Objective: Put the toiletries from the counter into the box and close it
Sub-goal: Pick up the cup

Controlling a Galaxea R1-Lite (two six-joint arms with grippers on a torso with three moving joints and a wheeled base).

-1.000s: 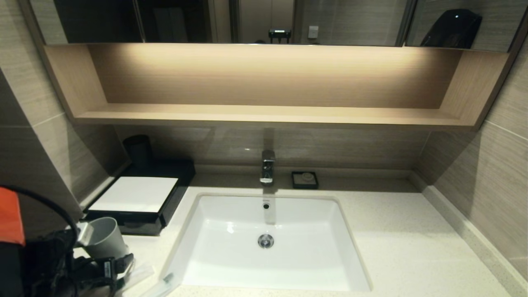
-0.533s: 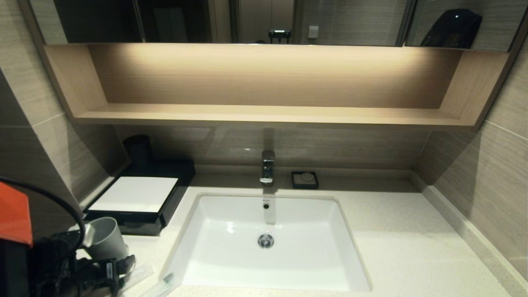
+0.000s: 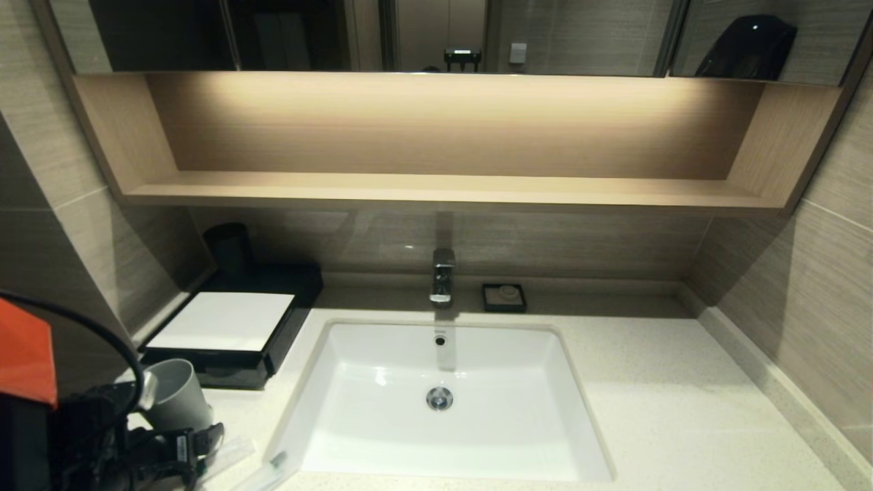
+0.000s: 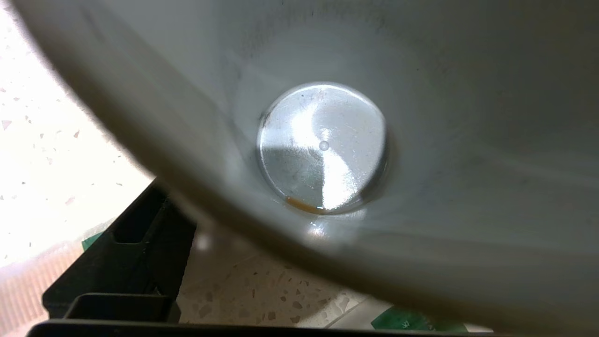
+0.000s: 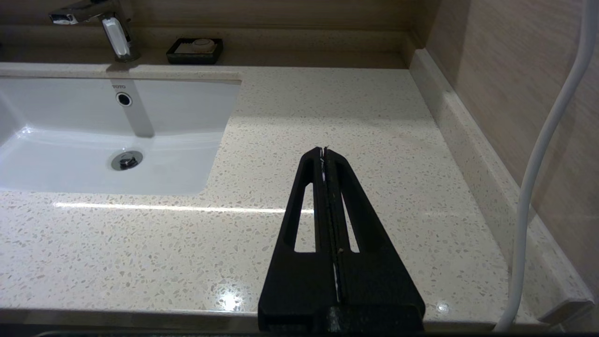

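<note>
Head view first: we find the box (image 3: 225, 326) on the counter (image 3: 668, 409) at its far left corner, white top panel up, drawer front facing the near edge. A light grey cup (image 3: 179, 395) stands upright just in front of it. At the counter's near left edge the left gripper (image 3: 194, 443) sits low beside the cup, and long clear-wrapped toiletries (image 3: 262, 470) lie at the sink's (image 3: 443, 402) near left corner. A soap dish (image 3: 504, 297) stands by the faucet (image 3: 442, 275) at the back edge.

Left wrist view: we look straight into the cup (image 4: 323, 145), its mouth filling the frame. One dark finger (image 4: 135, 252) shows at the side, jaws spread wide, nothing gripped. Green label corners of packets (image 4: 402, 320) lie on the speckled stone beneath.

Right wrist view: we record the right gripper (image 5: 325, 154) pressed closed and empty, hovering over the counter's near right part (image 5: 351, 117), well apart from the sink (image 5: 117, 135).
</note>
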